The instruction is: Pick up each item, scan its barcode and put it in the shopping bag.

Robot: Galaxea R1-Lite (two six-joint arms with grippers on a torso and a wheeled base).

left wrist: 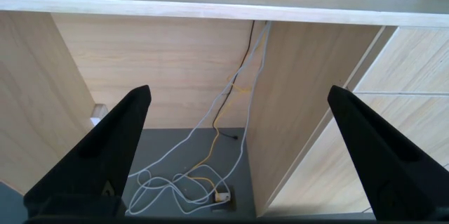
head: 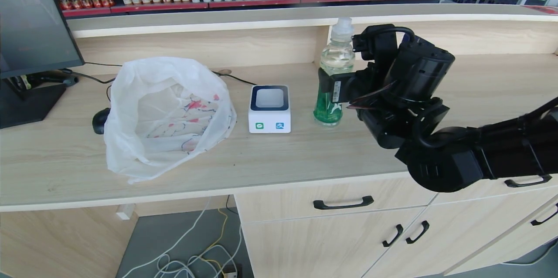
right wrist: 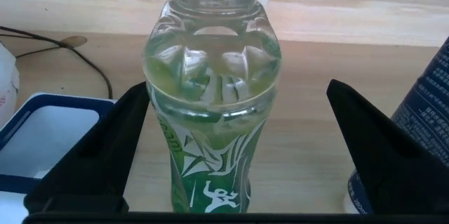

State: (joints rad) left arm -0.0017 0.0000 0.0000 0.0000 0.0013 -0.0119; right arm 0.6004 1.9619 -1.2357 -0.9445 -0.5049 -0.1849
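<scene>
A clear bottle of green drink (head: 332, 73) with a white cap stands upright on the wooden counter, just right of the white scanner box (head: 270, 109). My right gripper (head: 339, 89) is open around the bottle's lower half; in the right wrist view the bottle (right wrist: 214, 112) stands between the spread fingers (right wrist: 105, 154), close to one and apart from the other. The white plastic shopping bag (head: 126, 95) lies open on the counter's left part. My left gripper (left wrist: 238, 90) hangs open and empty below the counter edge, facing the cables on the floor.
A dark blue labelled container (right wrist: 428, 112) stands close beside the bottle. A monitor (head: 35, 16) and a black mouse (head: 100, 120) sit at the far left, with a cable running behind the bag. A raised ledge backs the counter. Drawers with black handles (head: 343, 203) are below.
</scene>
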